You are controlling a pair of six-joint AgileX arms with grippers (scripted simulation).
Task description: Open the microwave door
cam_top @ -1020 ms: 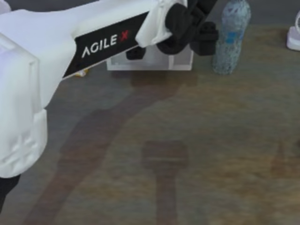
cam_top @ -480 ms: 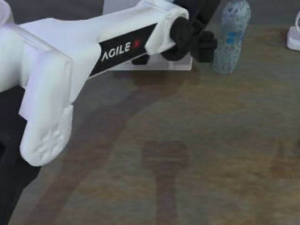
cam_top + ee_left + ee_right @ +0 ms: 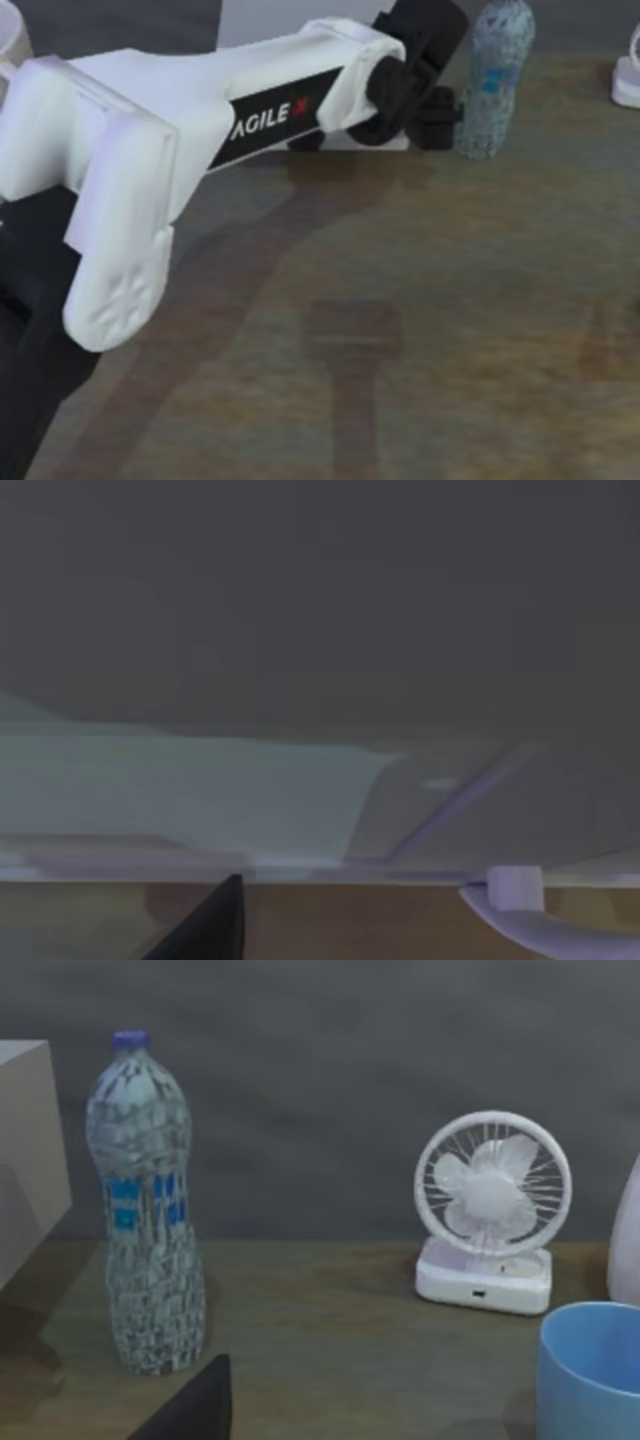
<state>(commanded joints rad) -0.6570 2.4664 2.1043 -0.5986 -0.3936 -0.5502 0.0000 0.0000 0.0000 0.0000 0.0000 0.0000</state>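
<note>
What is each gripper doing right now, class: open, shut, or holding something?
Left gripper: at the microwave front, fingers hidden; cannot be told.
Right gripper: out of the top view; cannot be told.

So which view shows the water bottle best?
The right wrist view: the water bottle stands whole and upright, from its purple cap to its base on the table. The top view shows it too, foreshortened from above, beside the left arm's wrist. The left wrist view does not show it.

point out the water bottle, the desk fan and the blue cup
water bottle (image 3: 150, 1210), right wrist view, on its blue label band
desk fan (image 3: 492, 1192), right wrist view, on the hub of its blades
blue cup (image 3: 590, 1360), right wrist view, on its outer wall
</note>
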